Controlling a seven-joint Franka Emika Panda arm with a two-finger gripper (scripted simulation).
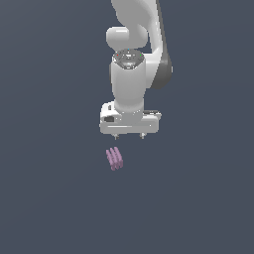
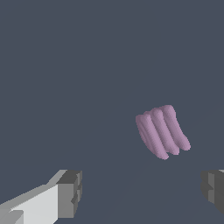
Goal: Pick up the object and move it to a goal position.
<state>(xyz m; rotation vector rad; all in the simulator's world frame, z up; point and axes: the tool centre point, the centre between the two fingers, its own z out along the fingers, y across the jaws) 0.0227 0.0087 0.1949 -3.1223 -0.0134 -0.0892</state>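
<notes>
The object [image 1: 114, 158] is a small pale purple-pink piece with three rounded ridges, lying on the dark grey surface. It also shows in the wrist view [image 2: 162, 131]. My white gripper [image 1: 129, 136] hangs above it, a little toward the exterior view's right, apart from it. Its jaws stand wide open and empty. In the wrist view the gripper [image 2: 142, 192] shows two grey fingertips [image 2: 72, 192] far apart, with the object lying beyond them, not between them.
The arm's white body [image 1: 130, 79] rises above the gripper in the exterior view. The flat dark grey surface [image 1: 49, 198] spreads all around.
</notes>
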